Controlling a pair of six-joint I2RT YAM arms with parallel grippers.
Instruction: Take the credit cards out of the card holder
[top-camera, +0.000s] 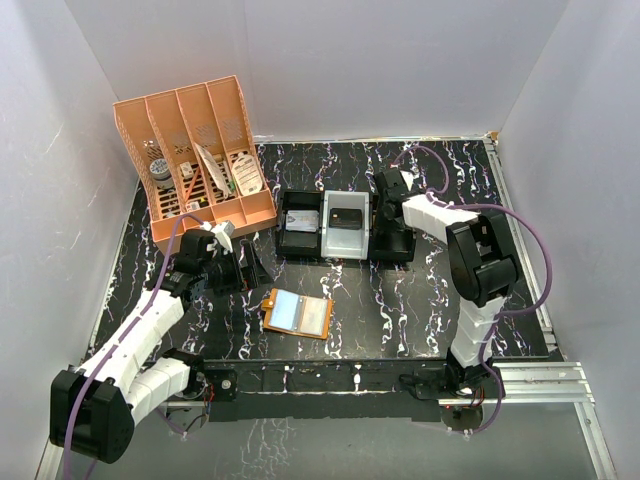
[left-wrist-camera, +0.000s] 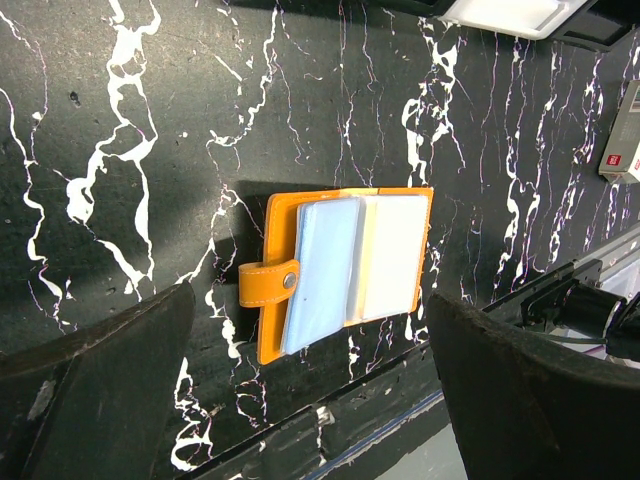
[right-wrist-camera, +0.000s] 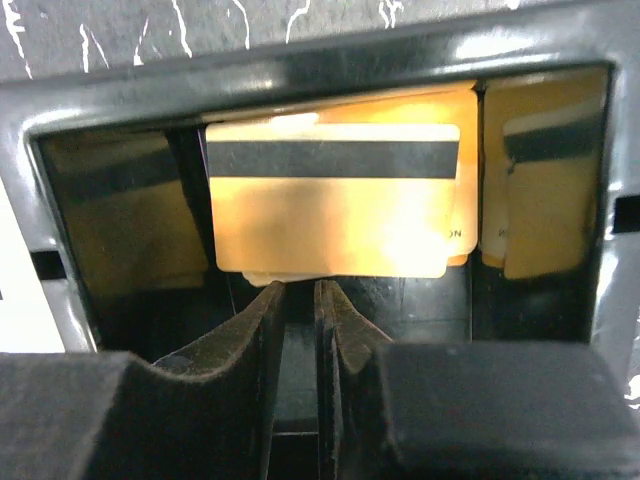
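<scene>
The orange card holder (top-camera: 296, 313) lies open on the black marble table near the front edge. In the left wrist view the card holder (left-wrist-camera: 270, 215) shows pale blue and whitish plastic sleeves, with the snap strap to the left. My left gripper (top-camera: 228, 268) is open and empty, above and left of the holder; it also shows in the left wrist view (left-wrist-camera: 310, 300). My right gripper (right-wrist-camera: 300, 288) has its jaws almost together with nothing between them, at the near edge of a stack of cards (right-wrist-camera: 335, 215) in a black tray (right-wrist-camera: 300, 70).
A large orange slotted organizer (top-camera: 195, 160) stands at the back left. A black tray (top-camera: 300, 222) and a white tray (top-camera: 345, 240) with a black card sit mid-table, beside the right arm's black tray (top-camera: 400, 252). White walls enclose the table. A small white box (left-wrist-camera: 625, 150) lies nearby.
</scene>
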